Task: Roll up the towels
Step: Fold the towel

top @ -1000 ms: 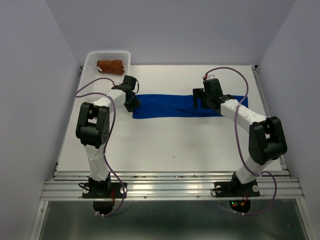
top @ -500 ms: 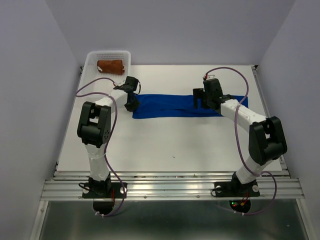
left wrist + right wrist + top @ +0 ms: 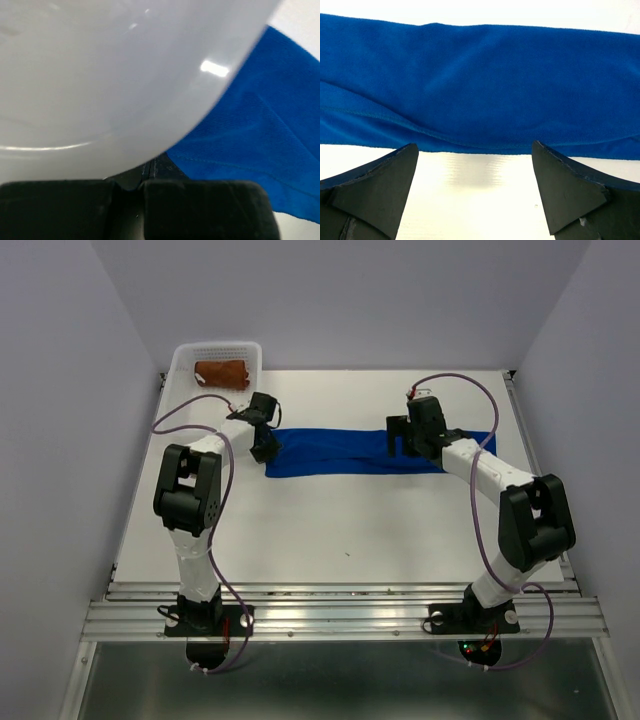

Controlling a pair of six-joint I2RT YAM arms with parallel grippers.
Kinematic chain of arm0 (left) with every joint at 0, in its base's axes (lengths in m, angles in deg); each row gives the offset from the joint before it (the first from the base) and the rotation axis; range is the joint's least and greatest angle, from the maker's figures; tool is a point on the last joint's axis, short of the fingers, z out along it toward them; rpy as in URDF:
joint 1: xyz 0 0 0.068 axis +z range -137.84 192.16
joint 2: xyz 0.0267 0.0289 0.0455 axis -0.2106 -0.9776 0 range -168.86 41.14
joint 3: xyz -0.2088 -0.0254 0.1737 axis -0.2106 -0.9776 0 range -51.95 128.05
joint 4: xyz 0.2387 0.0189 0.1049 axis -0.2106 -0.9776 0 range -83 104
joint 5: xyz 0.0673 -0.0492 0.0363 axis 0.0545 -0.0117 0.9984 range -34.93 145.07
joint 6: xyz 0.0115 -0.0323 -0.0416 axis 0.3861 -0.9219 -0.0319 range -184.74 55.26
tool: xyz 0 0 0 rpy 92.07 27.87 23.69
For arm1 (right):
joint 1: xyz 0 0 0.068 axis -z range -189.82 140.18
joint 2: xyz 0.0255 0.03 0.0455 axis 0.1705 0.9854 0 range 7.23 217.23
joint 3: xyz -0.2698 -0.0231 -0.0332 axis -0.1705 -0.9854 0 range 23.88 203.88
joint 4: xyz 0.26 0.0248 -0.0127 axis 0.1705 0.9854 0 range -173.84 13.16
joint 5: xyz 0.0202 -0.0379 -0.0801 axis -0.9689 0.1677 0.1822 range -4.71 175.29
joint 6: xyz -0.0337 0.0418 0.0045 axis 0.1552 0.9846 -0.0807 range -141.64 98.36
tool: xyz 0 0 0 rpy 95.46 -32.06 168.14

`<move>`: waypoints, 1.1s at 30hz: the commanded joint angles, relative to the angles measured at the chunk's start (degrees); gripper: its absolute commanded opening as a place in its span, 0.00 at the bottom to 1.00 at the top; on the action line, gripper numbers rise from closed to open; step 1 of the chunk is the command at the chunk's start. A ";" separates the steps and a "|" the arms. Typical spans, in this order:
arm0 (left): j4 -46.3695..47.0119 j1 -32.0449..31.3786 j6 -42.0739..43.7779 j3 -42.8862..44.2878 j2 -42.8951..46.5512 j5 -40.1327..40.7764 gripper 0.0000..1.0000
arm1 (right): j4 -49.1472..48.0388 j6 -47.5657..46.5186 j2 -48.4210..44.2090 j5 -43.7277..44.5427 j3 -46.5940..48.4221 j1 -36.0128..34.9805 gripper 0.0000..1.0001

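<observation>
The blue towel [image 3: 375, 452] lies flat as a long strip across the middle of the table. The rust-brown towel [image 3: 220, 372] sits rolled in the white basket [image 3: 181, 360] at the back left. My left gripper [image 3: 264, 447] is at the blue towel's left end. In the left wrist view it [image 3: 150, 167] is shut, its tips right beside the towel's edge [image 3: 250, 140], with no cloth showing between them. My right gripper [image 3: 402, 447] is over the towel's right half. In the right wrist view it [image 3: 475, 190] is open and empty, held well above the table, with the towel [image 3: 480, 85] just beyond its tips.
The white table [image 3: 350, 530] has side walls on the left, right and back. A blurred white curved surface [image 3: 100, 75] fills much of the left wrist view. The metal rail [image 3: 340, 615] runs along the near edge.
My left gripper has closed at the towel's left end. The right arm and both towels have not moved.
</observation>
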 commanded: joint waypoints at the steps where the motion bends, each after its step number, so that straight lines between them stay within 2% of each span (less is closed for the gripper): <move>1: 6.41 0.06 2.08 -2.17 6.57 -0.88 0.00 | -1.44 0.22 -3.04 0.26 0.08 0.41 1.00; 21: -1.15 0.14 2.87 -3.05 17.65 1.15 0.00 | -1.44 -0.31 -3.22 4.21 -0.71 0.41 1.00; 25: -2.55 0.06 2.35 -3.67 15.72 -2.97 0.00 | -1.36 -0.49 -2.52 3.95 -0.71 0.41 1.00; 27: -1.94 -0.21 1.73 -4.11 13.62 -3.77 0.09 | -1.36 -0.57 -2.08 3.51 -0.54 0.41 1.00; 30: 0.68 -0.91 0.24 -5.95 11.51 -3.33 0.31 | -1.44 -0.66 -1.99 4.29 -0.71 0.41 1.00; 33: 2.81 -1.61 -0.38 -5.70 9.66 -4.39 0.34 | -1.44 0.73 -1.73 7.28 -0.89 1.63 1.00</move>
